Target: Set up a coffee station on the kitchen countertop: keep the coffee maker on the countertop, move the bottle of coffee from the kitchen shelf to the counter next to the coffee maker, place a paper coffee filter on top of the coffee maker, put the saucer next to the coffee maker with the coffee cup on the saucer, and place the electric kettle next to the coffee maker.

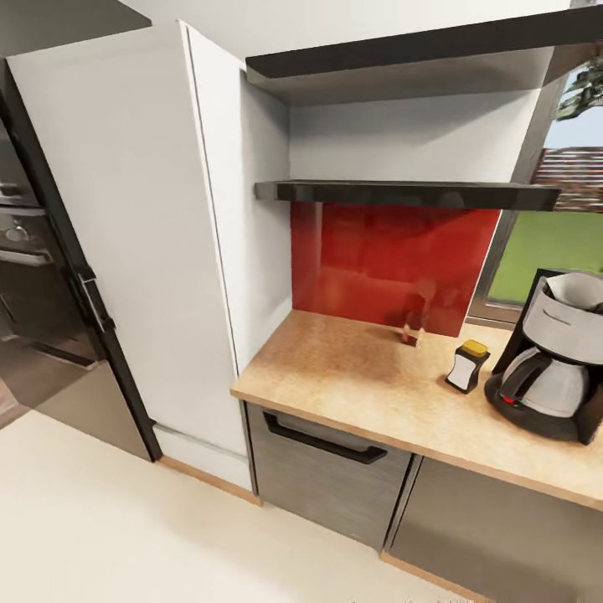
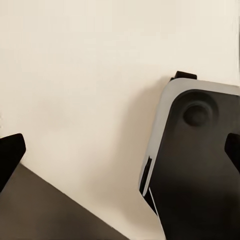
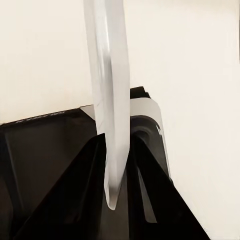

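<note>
The right gripper (image 3: pixel 117 165) is clenched on the rim of the saucer (image 3: pixel 110 100), a thin plain white plate seen edge-on between the two dark fingers. The left gripper (image 2: pixel 120 150) is released and holds nothing.

Step in hand, by judgement: carrying the saucer to the kitchen countertop (image 1: pixel 360 377). The next move calls for approaching and setting the saucer flat beside the coffee maker (image 1: pixel 553 360), which stands at the counter's right with the paper coffee filter (image 1: pixel 578 289) in its top. The bottle of coffee (image 1: pixel 467 366), dark with a yellow lid, stands just left of the machine.
</note>
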### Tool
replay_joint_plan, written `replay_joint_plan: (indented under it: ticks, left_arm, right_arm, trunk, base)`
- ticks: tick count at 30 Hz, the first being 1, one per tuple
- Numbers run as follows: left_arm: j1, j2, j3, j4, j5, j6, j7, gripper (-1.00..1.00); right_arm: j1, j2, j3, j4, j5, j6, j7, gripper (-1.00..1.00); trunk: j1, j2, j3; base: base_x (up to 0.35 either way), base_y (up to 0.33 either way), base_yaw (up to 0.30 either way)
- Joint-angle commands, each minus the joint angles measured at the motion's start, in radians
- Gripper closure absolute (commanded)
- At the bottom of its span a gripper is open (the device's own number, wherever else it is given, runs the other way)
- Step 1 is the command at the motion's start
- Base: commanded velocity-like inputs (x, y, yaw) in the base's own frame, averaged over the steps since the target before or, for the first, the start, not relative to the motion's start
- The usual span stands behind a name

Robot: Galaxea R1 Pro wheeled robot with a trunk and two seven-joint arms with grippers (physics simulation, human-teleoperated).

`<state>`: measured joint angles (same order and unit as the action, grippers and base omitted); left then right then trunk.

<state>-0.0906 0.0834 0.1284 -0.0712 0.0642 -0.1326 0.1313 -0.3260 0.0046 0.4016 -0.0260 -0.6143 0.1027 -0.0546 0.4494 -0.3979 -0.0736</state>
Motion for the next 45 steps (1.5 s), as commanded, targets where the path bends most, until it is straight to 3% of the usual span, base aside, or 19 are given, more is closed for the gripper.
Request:
replay_joint_plan:
  ticks: [1, 32, 36, 40, 45]
  left_arm:
    - [0.000, 0.000, 0.002, 0.001, 0.007, -0.003, 0.000, -1.00]
    - [0.011, 0.000, -0.005, 0.044, 0.000, 0.003, 0.004, -1.00]
    - [0.013, 0.006, -0.008, 0.080, -0.001, 0.005, 0.005, -1.00]
    - [0.052, 0.015, -0.011, 0.092, -0.003, 0.003, 0.005, -1.00]
    - [0.064, 0.055, -0.012, 0.092, -0.002, 0.001, 0.005, -1.00]
  right_arm:
    - [-0.001, 0.000, 0.008, -0.002, -0.012, 0.005, 0.002, 1.00]
    - [-0.001, 0.014, 0.009, -0.001, -0.012, 0.005, 0.002, 1.00]
    - [-0.001, 0.014, 0.009, -0.001, -0.012, 0.005, 0.002, 1.00]
    - [-0.001, 0.014, 0.009, -0.001, -0.010, 0.006, 0.001, 1.00]
    - [-0.001, 0.012, 0.010, -0.003, 0.008, 0.006, 0.001, 1.00]
  trunk:
    - [0.001, -0.002, -0.002]
    - [0.001, -0.002, -0.002]
    - [0.001, -0.002, -0.002]
    - [0.001, -0.002, -0.002]
    - [0.001, -0.002, -0.002]
  base:
    - [0.001, 0.001, -0.300]
    - [0.000, 0.000, -0.300]
    - [0.000, 0.000, -0.300]
    - [0.000, 0.000, -0.160]
    - [0.000, 0.000, -0.022]
